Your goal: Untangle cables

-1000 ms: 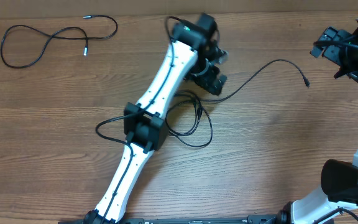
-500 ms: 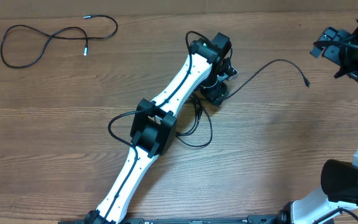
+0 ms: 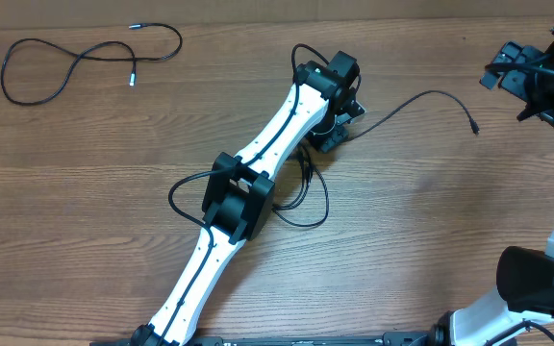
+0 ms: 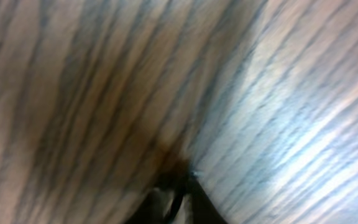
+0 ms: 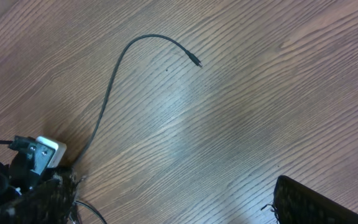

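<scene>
On the table [image 3: 431, 221] the left arm [image 3: 258, 163] reaches mid-table, the left gripper [image 3: 333, 137] down on the cables [image 3: 326, 197]; its fingers are nearly closed; whether they are still moving cannot be told. The right gripper [image 3: 513, 77] hangs far right, wide open. One strand [image 5: 110, 81] arcs to a plug [image 5: 196, 61]; a loose loop [image 3: 80, 61] lies far left.

Thin black cables [image 3: 326, 195] tangled mid-table; one loose strand [image 3: 87, 60] upper-left.

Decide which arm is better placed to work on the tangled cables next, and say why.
Left. The left gripper sits right at the tangled cables, over the long strand that leads out of them. The right gripper is far off to the right, well apart from the tangle.
</scene>
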